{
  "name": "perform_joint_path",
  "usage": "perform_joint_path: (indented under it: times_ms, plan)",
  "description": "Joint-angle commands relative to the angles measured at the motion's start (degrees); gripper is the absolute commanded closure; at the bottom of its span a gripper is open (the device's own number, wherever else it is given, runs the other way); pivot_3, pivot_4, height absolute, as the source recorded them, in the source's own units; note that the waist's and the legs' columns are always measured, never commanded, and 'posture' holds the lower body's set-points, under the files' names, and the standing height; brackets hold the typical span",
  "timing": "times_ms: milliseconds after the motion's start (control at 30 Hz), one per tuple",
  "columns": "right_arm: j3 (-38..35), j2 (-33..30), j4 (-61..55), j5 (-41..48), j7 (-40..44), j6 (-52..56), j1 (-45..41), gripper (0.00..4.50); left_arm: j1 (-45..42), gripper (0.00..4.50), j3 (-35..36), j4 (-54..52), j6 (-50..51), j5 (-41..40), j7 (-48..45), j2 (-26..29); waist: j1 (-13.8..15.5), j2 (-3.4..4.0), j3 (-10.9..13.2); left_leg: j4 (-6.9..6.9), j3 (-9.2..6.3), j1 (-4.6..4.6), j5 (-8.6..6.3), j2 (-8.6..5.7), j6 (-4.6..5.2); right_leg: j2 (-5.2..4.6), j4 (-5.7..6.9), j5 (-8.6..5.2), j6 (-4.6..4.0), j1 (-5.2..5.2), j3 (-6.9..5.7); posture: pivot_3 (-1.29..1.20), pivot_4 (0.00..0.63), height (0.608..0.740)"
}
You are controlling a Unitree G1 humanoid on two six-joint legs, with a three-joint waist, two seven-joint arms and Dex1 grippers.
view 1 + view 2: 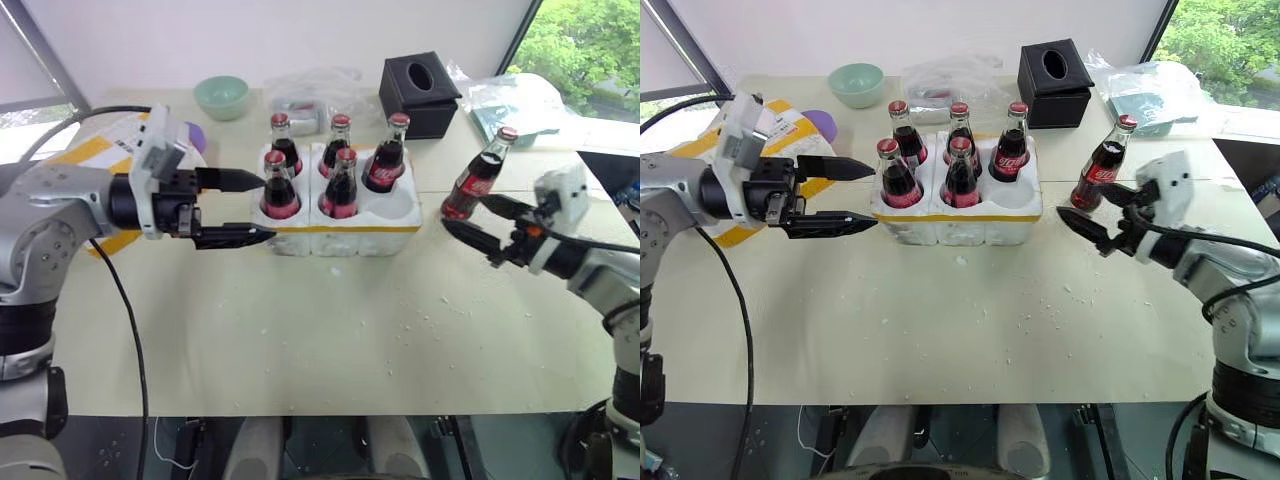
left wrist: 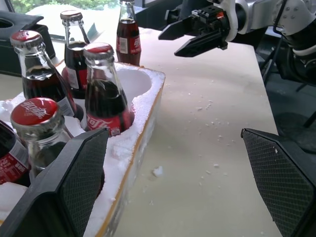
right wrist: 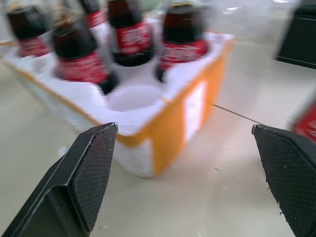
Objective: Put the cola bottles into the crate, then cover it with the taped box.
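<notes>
Left eye view: both grippers, left [image 1: 252,208] & right [image 1: 468,214], wide open w/ nothing held; sixth red-capped glass cola bottle [image 1: 478,180] stands beside white foam crate [image 1: 385,232].

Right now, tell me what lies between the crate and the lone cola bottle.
Bare tabletop between crate and the lone cola bottle, seen in the right eye view.

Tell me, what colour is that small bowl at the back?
The bowl is pale mint green, clearest in the right eye view.
</notes>
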Motion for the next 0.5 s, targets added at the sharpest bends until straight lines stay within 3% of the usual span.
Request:
perform_joint_path:
  times_ms: [33, 200, 500]
  plan:
    - [-1.2, 2.9, 2.6, -2.7, -6.6, -4.3, -0.8, 0.04, -1.2, 0.00, -0.2, -0.1, -1.7, 1.0, -0.2, -0.7, 0.0, 0.00, 0.0, 0.01, 0.00, 0.01, 0.00, 0.01, 0.00, 0.00, 0.00, 0.00, 0.00, 0.00, 0.00, 0.00, 0.150, 0.737]
    - [0.8, 4.8, 9.1, -6.7, -11.5, -9.8, -4.1, 0.04, -1.6, 0.00, 0.1, -0.5, -1.1, 0.5, -0.2, -1.0, 0.0, 0.00, 0.0, 0.01, 0.01, -0.01, 0.00, 0.00, 0.00, 0.00, 0.00, 0.01, 0.01, 0.00, 0.02, 0.00, 0.150, 0.737]
    - [7.8, 5.8, 21.4, -10.6, -11.0, -17.7, -12.2, 0.04, -1.8, 0.00, 0.9, -2.0, 0.6, -0.5, 1.0, -0.5, -0.1, 0.01, 0.0, -0.01, 0.01, 0.00, 0.00, 0.00, 0.00, 0.01, -0.01, 0.01, 0.01, 0.00, 0.01, 0.00, 0.150, 0.737]
